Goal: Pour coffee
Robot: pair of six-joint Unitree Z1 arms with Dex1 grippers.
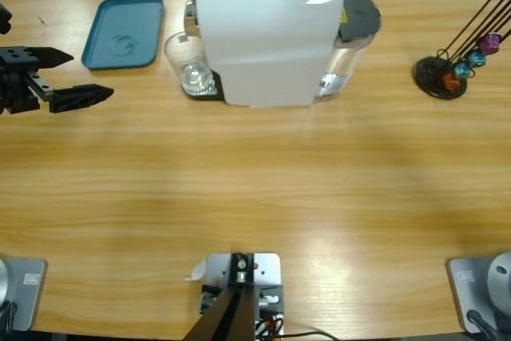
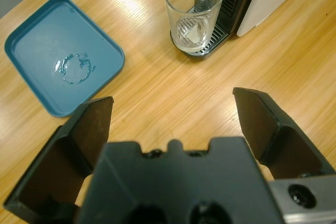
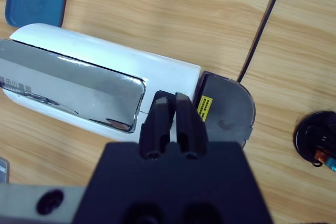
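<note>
Coffee is hard for us to make out yet: the glass [image 2: 194,11] looks clear and all but empty, with only glints at its base. It stands on the black drip grille [image 2: 202,45] of the white coffee machine [image 1: 267,37], under the spout, toward the table's far side.

We judge the glass light, rigid, smooth and breakable, likely slippery against hard black jaws. Its straight wall around mid-height seems the sensible place to hold it, kept upright so that whatever is inside stays put.

Our left gripper [image 2: 173,114] hangs over the wood, near the glass and pointing at it, with its jaws spread wide and nothing between them. Beside it lies a shallow teal tray [image 2: 31,40] with rounded corners and a faint water ring. Our right gripper [image 3: 172,124] hovers above the black panel beside the machine's glossy chrome lid [image 3: 73,87], jaws pressed together and holding nothing.

The machine is smooth white plastic with a grey water tank [image 1: 358,15] behind. Off to one side a black wire rack [image 1: 443,73] carries small coloured capsules.
</note>
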